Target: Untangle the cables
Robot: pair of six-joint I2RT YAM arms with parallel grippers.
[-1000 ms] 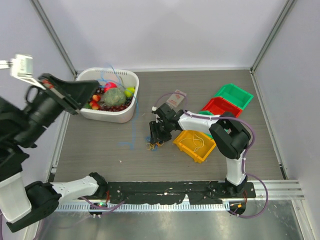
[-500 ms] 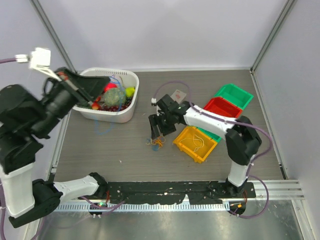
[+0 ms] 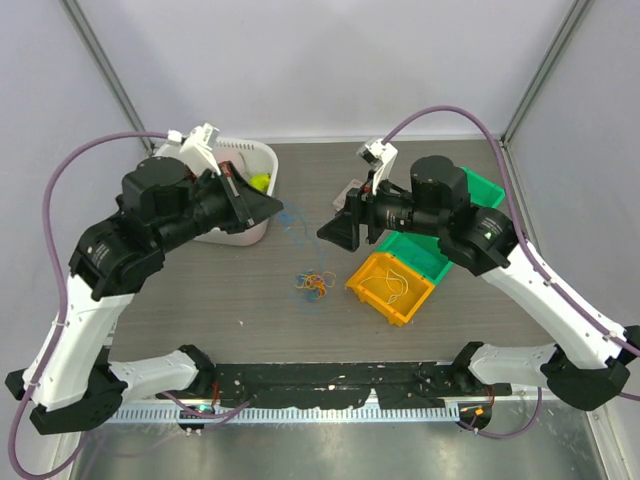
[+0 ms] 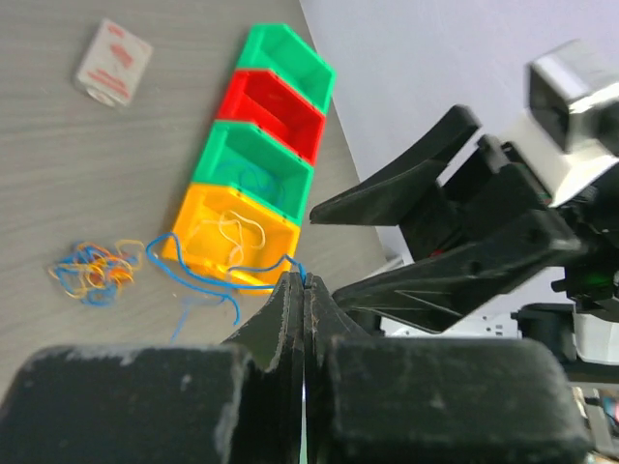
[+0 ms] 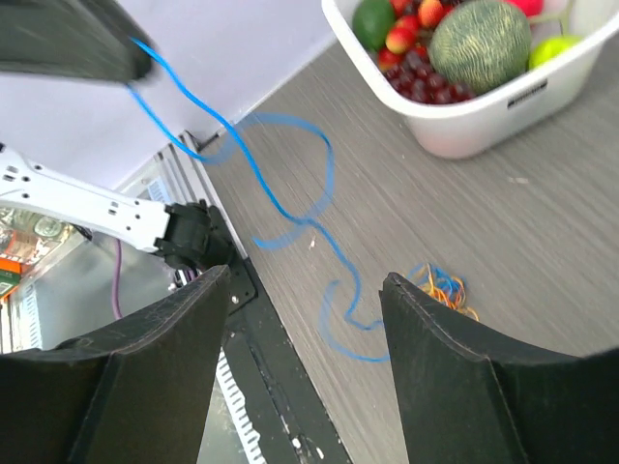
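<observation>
1. the left gripper (image 4: 302,287), raised above the grey wood-grain surface (image 3: 200,290), is pinched shut on a thin blue cable (image 4: 193,277) dangling from it.
2. the right gripper (image 5: 305,290) hangs wide open, holding nothing.
3. a small tangle of blue and orange-yellow cables (image 3: 315,283) lies on the surface, near a yellow plastic bin (image 3: 375,298).

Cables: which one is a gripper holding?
The long blue cable, pinched in the shut left gripper and dangling. The other coloured strands lie in a tangled pile on the table; a white one sits in the yellow bin.
</observation>
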